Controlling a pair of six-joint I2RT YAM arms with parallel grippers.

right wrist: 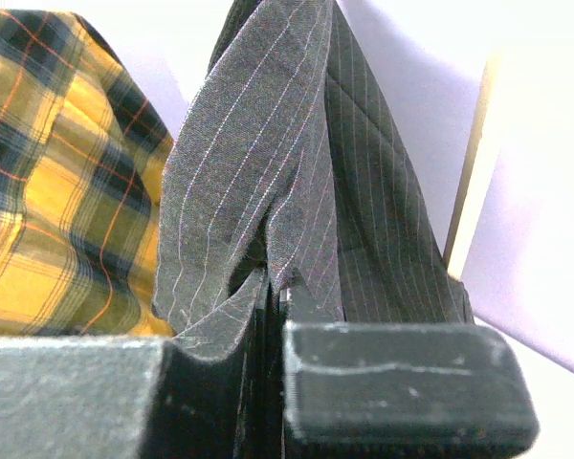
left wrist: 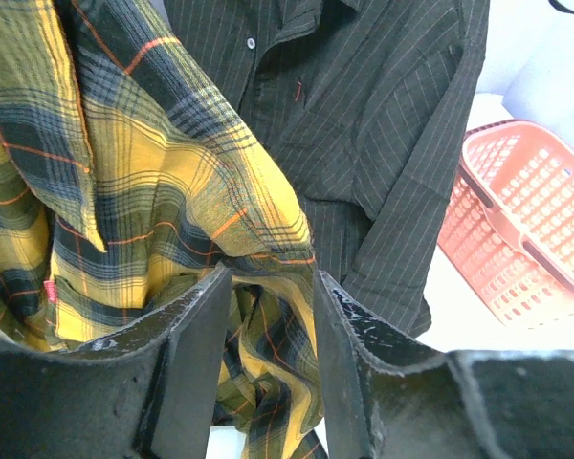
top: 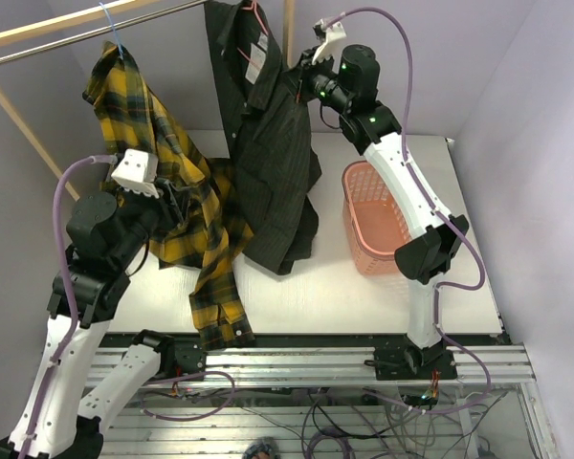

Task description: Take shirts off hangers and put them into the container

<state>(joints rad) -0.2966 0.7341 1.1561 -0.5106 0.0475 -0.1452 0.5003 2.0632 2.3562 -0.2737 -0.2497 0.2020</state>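
Note:
The yellow-and-black plaid shirt [top: 163,143] hangs from a light blue hanger [top: 112,24] on the rail, its tail trailing onto the table. My left gripper [top: 182,205] is pushed into its lower folds. In the left wrist view my left gripper [left wrist: 271,277] is open, with plaid cloth [left wrist: 153,172] lying loose between the fingers. The dark striped shirt [top: 282,163] hangs from a pink hanger [top: 253,14]. My right gripper [top: 299,81] is high at its right edge. In the right wrist view my right gripper [right wrist: 275,287] is shut on a fold of the dark striped shirt [right wrist: 268,143]. The salmon-pink container [top: 347,206] stands on the table to the right.
A metal rail [top: 77,38] and a wooden frame post [top: 288,29] cross the back of the table above the shirts. The right arm's links reach over the container's right side. The container [left wrist: 526,220] also shows at the right of the left wrist view.

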